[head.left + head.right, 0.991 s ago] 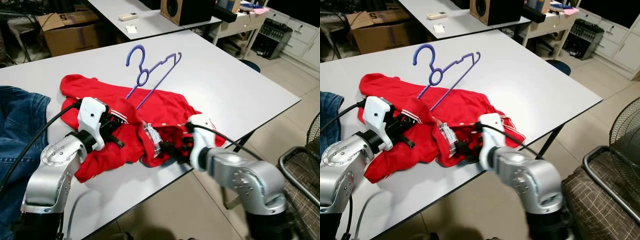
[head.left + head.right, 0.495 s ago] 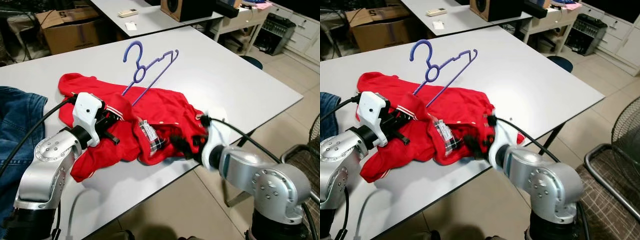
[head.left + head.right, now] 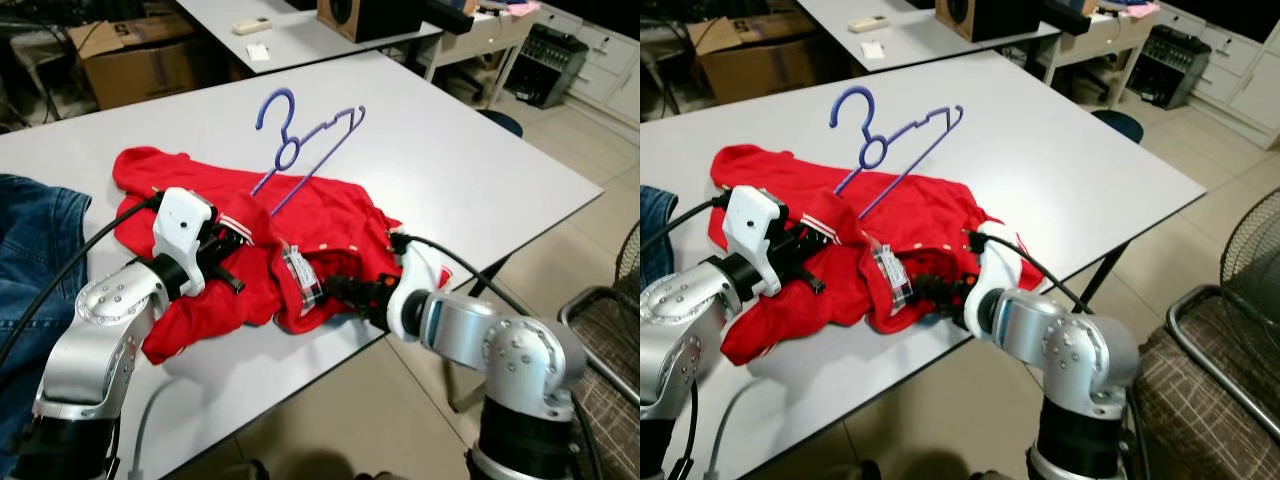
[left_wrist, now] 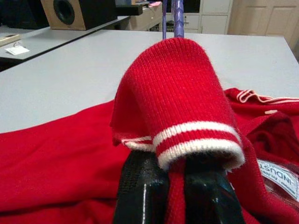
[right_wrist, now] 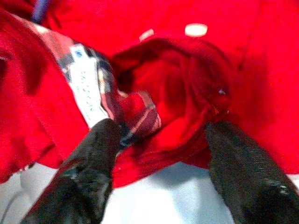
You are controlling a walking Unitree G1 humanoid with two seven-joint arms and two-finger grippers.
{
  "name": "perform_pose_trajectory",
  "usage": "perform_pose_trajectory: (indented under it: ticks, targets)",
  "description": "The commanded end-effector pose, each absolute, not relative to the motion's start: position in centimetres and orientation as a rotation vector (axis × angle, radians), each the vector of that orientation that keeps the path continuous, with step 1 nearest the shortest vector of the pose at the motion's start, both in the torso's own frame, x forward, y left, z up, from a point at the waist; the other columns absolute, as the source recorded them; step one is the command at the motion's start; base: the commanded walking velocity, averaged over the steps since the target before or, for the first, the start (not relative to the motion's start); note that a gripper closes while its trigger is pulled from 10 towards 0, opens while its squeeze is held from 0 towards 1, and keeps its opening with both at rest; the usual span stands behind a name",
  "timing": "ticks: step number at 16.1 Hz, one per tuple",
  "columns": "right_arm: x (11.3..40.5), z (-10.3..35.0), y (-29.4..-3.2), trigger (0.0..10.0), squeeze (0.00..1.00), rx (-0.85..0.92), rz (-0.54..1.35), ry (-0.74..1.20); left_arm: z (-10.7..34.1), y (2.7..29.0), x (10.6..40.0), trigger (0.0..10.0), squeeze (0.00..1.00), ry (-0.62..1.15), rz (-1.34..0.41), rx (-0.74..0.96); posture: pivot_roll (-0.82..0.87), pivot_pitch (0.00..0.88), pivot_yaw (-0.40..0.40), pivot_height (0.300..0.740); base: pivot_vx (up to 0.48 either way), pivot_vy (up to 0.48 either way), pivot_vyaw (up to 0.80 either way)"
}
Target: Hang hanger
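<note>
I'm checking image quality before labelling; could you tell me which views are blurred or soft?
Right wrist view: soft throughout, red shirt and fingers blurred. Left wrist view: collar sharp, background soft. Head views: crisp.

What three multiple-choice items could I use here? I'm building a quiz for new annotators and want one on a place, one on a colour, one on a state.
1. Where is the hanger?
A. Partly inside the red shirt, hook up
B. On the floor
C. On the cardboard box

2. What colour is the hanger?
A. Green
B. Purple
C. White

3. What is the left gripper doing?
A. Hanging open over the jeans
B. Holding the hanger's hook
C. Shut on the shirt's striped collar

Answers:
1 A: its lower end goes into the shirt on the table, and the hook stands above.
2 B: the frame is purple.
3 C: the left wrist view shows the ribbed collar pinched between the fingers; the right gripper is open at the shirt's opening.
</note>
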State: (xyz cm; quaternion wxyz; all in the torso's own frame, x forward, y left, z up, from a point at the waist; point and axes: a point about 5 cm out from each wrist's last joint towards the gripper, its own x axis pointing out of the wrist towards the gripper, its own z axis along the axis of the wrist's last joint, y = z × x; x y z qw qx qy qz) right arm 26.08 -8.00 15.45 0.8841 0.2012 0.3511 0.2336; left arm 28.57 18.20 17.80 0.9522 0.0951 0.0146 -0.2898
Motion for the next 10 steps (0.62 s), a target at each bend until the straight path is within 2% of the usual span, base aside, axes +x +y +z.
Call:
perform_pose_trajectory:
  ticks: [1, 3, 4, 6, 8, 9, 10]
  targets:
    - [26.22, 15.08, -8.08, 4.0, 0.00, 0.436, 0.484, 0.757, 17.78, 18.06, 28.41, 10.0, 0.00, 0.033, -0.598, 0.194, 0.00, 0.085, -0.059, 0.740, 0.000, 0.000, 0.00]
    - [26.45, 14.83, -8.07, 3.9, 0.00, 0.440, 0.480, 0.764, 17.77, 18.04, 28.36, 10.0, 0.00, 0.034, -0.597, 0.194, 0.00, 0.085, -0.059, 0.740, 0.000, 0.000, 0.00]
    - [26.67, 14.56, -8.01, 2.9, 0.00, 0.458, 0.481, 0.782, 17.71, 18.01, 28.24, 10.0, 0.00, 0.036, -0.599, 0.194, 0.00, 0.084, -0.062, 0.740, 0.000, 0.000, 0.00]
    - [26.92, 14.23, -8.05, 2.3, 0.00, 0.464, 0.473, 0.797, 17.67, 17.98, 28.12, 10.0, 0.00, 0.039, -0.601, 0.194, 0.01, 0.088, -0.064, 0.740, 0.000, 0.000, 0.00]
    - [26.95, 14.22, -8.04, 2.2, 0.00, 0.472, 0.472, 0.797, 17.67, 17.97, 28.11, 10.0, 0.00, 0.040, -0.601, 0.194, 0.01, 0.088, -0.064, 0.740, 0.000, 0.000, 0.00]
    - [27.03, 14.22, -8.02, 0.7, 0.00, 0.476, 0.475, 0.797, 17.67, 17.97, 28.08, 10.0, 0.00, 0.041, -0.602, 0.194, 0.01, 0.091, -0.064, 0.740, 0.000, 0.000, 0.00]
    - [27.11, 14.26, -8.02, 0.0, 0.00, 0.475, 0.477, 0.793, 17.65, 17.95, 28.06, 10.0, 0.00, 0.043, -0.603, 0.195, 0.01, 0.094, -0.062, 0.740, 0.000, 0.000, 0.00]
